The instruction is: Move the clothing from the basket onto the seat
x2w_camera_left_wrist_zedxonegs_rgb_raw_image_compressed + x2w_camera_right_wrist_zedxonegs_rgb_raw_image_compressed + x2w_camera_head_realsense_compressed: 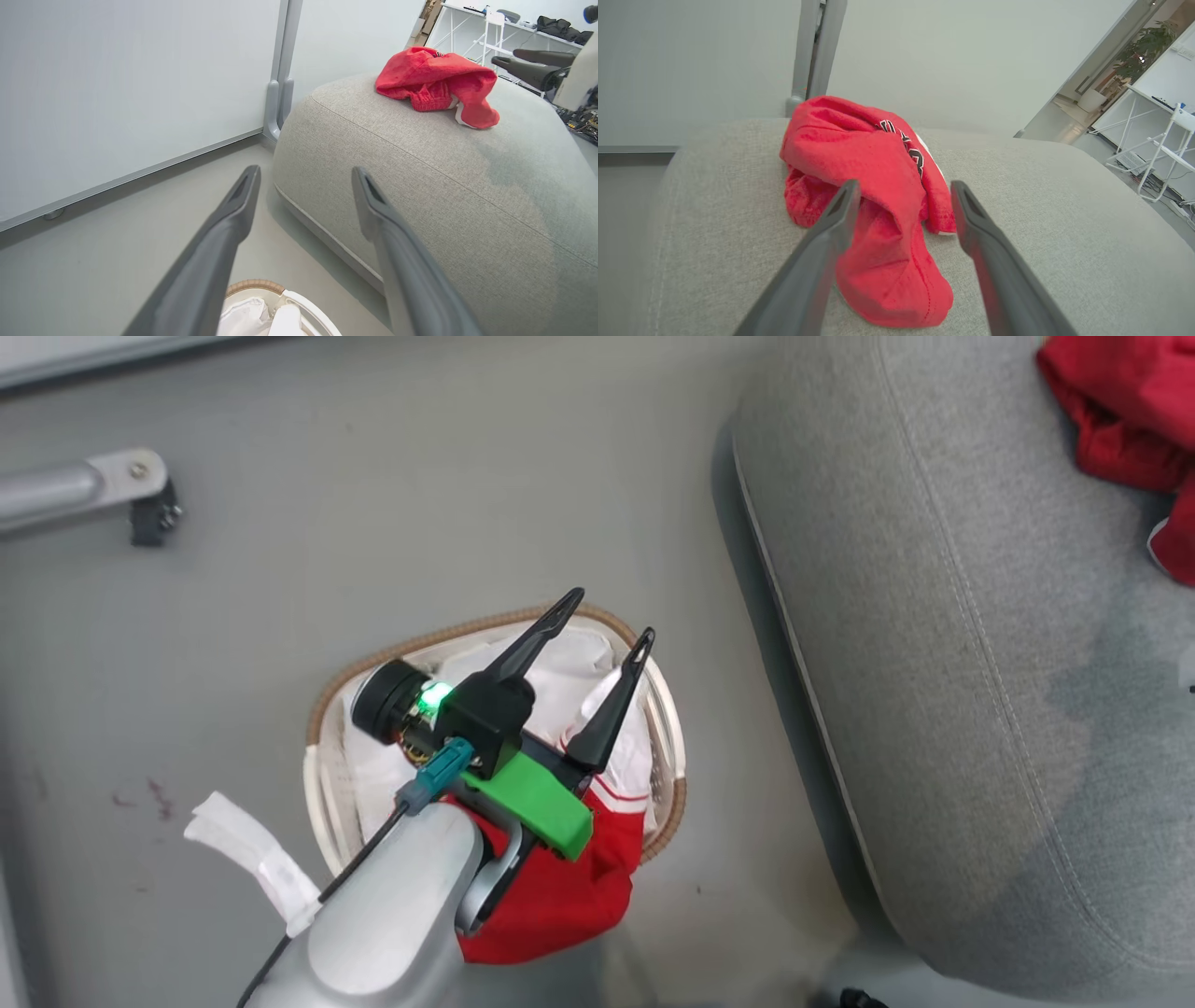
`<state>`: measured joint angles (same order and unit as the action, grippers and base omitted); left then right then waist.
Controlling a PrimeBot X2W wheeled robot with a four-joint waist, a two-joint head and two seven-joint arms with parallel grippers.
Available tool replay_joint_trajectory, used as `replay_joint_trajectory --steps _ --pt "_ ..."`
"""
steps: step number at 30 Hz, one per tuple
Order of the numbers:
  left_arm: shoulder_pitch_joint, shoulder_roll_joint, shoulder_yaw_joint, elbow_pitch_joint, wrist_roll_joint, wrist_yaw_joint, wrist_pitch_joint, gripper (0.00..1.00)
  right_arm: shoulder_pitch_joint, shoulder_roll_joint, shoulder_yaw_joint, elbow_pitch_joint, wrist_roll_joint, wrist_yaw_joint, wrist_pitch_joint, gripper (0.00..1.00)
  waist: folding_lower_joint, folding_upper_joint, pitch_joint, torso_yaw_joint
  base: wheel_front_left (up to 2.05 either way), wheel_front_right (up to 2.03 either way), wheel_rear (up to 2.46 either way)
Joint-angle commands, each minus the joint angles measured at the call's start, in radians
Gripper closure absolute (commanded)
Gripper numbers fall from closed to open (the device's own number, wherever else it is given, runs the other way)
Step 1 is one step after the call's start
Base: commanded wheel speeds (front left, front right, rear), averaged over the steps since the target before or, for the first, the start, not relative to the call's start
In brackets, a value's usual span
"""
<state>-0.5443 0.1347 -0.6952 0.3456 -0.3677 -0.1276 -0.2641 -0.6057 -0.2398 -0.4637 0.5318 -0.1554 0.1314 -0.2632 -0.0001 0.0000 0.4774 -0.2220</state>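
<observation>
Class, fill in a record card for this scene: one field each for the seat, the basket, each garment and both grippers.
seat: grey cushion, beside the basket
basket: on the floor, brown woven rim
garment one: red, heaped on the seat
garment two: red and white, in the basket, draped over its near rim
left gripper: open, above the basket
right gripper: open, over garment one

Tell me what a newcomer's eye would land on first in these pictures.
The bright red clothing stands out most, lying crumpled on the grey seat right in front of the open right claw. Next comes the basket on the floor beside the seat, with a second red garment spilling over its near rim beneath the open left claw.
</observation>
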Motion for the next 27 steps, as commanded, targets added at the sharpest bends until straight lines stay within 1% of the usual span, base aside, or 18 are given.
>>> replay_joint_trajectory --steps 1,7,10,17,21,25,27 --pt "0.033 -0.006 0.017 -0.004 -0.004 -0.005 0.000 0.00 0.017 -0.010 0.015 -0.008 0.010 -0.001 -0.002 0.00 0.0001 0.0000 -0.114 0.061 0.00 0.00 0.00" --pt "0.115 -0.026 0.126 -0.029 0.001 -0.005 0.000 0.00 -0.007 -0.026 0.100 -0.025 0.035 -0.001 -0.002 0.00 0.0001 0.0000 -0.203 0.105 0.00 0.00 0.00" --pt "0.154 -0.038 0.189 -0.040 0.021 -0.005 0.000 0.00 -0.009 -0.016 0.143 -0.039 0.048 -0.001 -0.002 0.00 0.0001 0.0000 -0.237 0.122 0.00 0.00 0.00" --pt "0.255 -0.060 0.358 -0.063 0.058 -0.005 0.000 0.00 0.019 0.051 0.230 -0.049 0.101 -0.001 -0.002 0.00 0.0001 0.0000 -0.312 0.162 0.00 0.00 0.00" --pt "0.310 -0.070 0.445 -0.064 0.073 -0.004 0.000 0.00 0.061 0.113 0.265 -0.068 0.130 -0.001 -0.002 0.00 0.0001 0.0000 -0.347 0.192 0.00 0.00 0.00" --pt "0.362 -0.077 0.515 -0.061 0.091 -0.004 0.000 0.00 0.126 0.153 0.292 -0.091 0.161 -0.001 -0.002 0.00 0.0001 0.0000 -0.375 0.221 0.00 0.00 0.00" --pt "0.385 -0.079 0.537 -0.062 0.100 -0.004 0.000 0.00 0.163 0.169 0.288 -0.109 0.180 -0.001 -0.002 0.00 0.0001 0.0000 -0.385 0.235 0.00 0.00 0.00"
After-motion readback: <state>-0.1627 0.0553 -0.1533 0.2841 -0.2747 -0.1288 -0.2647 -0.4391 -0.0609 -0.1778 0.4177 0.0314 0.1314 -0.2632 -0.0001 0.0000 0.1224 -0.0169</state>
